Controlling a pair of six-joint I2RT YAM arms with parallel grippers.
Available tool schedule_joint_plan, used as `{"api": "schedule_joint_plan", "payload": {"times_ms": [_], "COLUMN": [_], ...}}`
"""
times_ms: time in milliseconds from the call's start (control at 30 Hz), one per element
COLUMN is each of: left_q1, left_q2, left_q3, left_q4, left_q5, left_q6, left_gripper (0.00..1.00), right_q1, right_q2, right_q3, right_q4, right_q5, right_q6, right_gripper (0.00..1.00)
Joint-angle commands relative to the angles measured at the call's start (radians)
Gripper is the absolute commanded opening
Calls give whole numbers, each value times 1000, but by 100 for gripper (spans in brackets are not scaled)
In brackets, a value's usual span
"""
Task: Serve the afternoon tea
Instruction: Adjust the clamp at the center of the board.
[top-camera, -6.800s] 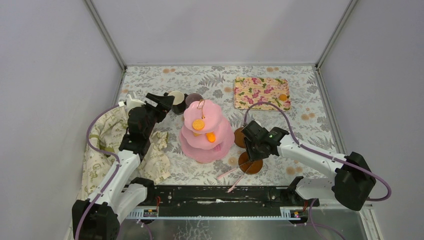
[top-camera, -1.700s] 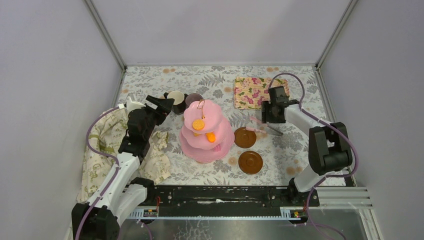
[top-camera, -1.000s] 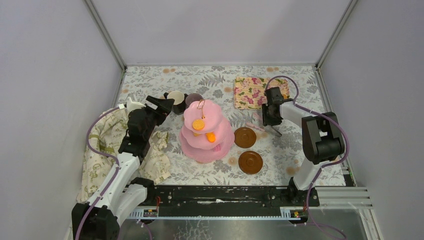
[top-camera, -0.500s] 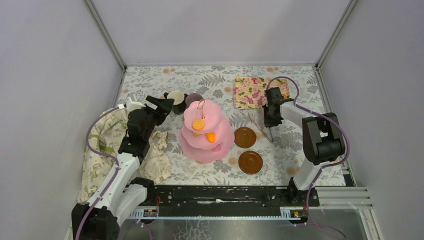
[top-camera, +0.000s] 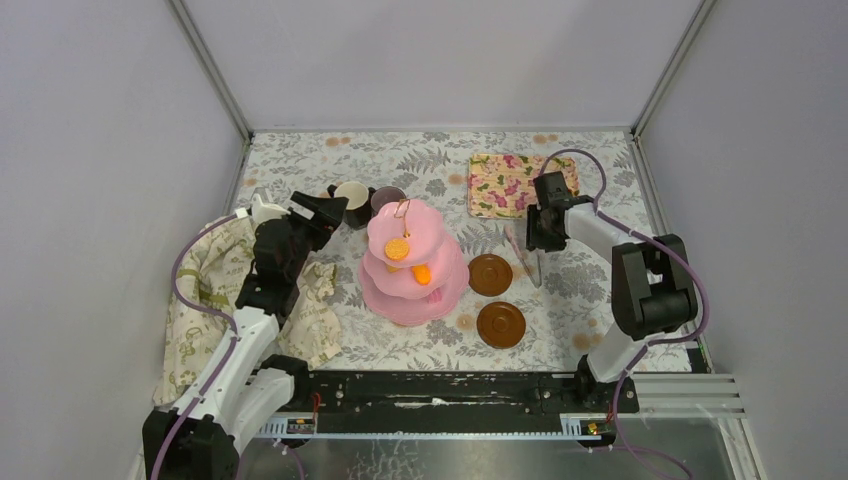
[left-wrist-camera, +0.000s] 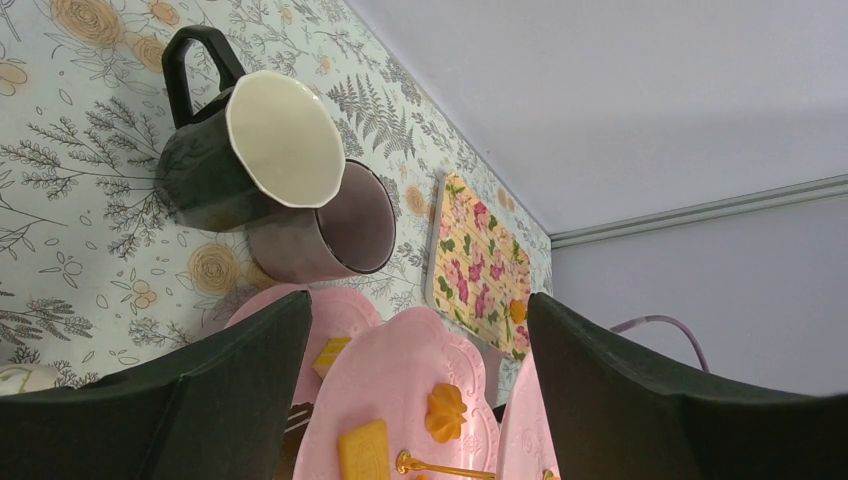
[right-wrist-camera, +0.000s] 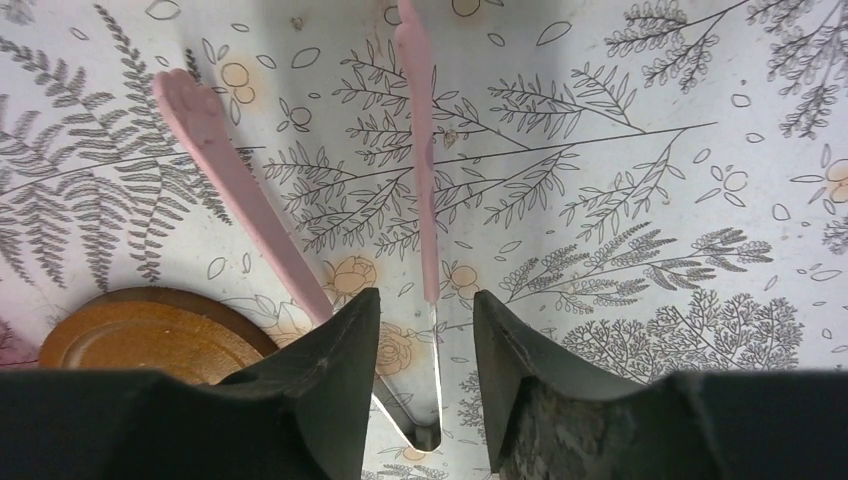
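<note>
Top external shows the stand (top-camera: 412, 290), glossy pink with scalloped tiers and a thin gold loop on top, at the middle of the leaf-printed table (top-camera: 420, 150). Flat orange sweets (top-camera: 397, 249) lie on its tiers. Two mugs (top-camera: 352, 195) touch each other at the stand's 11 o'clock. Two smooth round brown saucers (top-camera: 501, 324) sit apart at its 3 and 4 o'clock. A rectangular floral tray (top-camera: 505, 183) lies at 1 o'clock, its right end hidden by the right arm. A crumpled cloth (top-camera: 210, 290) lies at 9 o'clock, partly under the left arm.

The left gripper (top-camera: 325, 207) hangs just beside the mugs, at their 8 o'clock, jaws wide apart with nothing between them. The right gripper (top-camera: 532, 240) points down at 1 o'clock of the farther saucer, and its tips are hard to make out from above.

Right wrist alone gives the detail. Tongs (right-wrist-camera: 240, 190) with matte pink arms join in a shiny metal bend that lies clear of the fingers (right-wrist-camera: 320, 400). The jaws stand partly apart over one arm of the tongs, with a gap showing at the right finger. Whether the left finger touches the tongs I cannot tell. One saucer's rim shows at 8 o'clock, cut off by a finger.

Left wrist adds that one mug is faceted, dark outside and cream inside, with a loop handle, while the other is plum-brown. It also shows a flower-shaped sweet and a square one on the stand, whose lower part is cut off.
</note>
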Motion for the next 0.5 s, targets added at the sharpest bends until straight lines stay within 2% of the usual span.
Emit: {"api": "schedule_joint_plan", "payload": {"times_ms": [0,167,200,367,433,467], "left_q1": [4,4,5,5,5,5], "left_q2": [-15,-18,-19,-24,-27,-29], "left_q3": [-6,-6,-6,-17,-26,-29], "left_q4": [25,25,24,29,36,41], "left_q5": [5,4,2,-18,-26,-29], "left_q6": [0,0,0,-2,-5,-8], "left_gripper": [86,86,86,86,86,86], "right_q1": [14,33,37,42,42,42], "right_q2": [-91,-178,-203,-339,-380,-388], "right_q3": [17,-17,-31,-141,-175,-187], "right_q4": [-19,9,28,201,275,314], "right_q5": [27,39,41,44,61,48], "right_q6": [16,29,30,31,56,61], "right_gripper": [48,52,58,62,98,100]}}
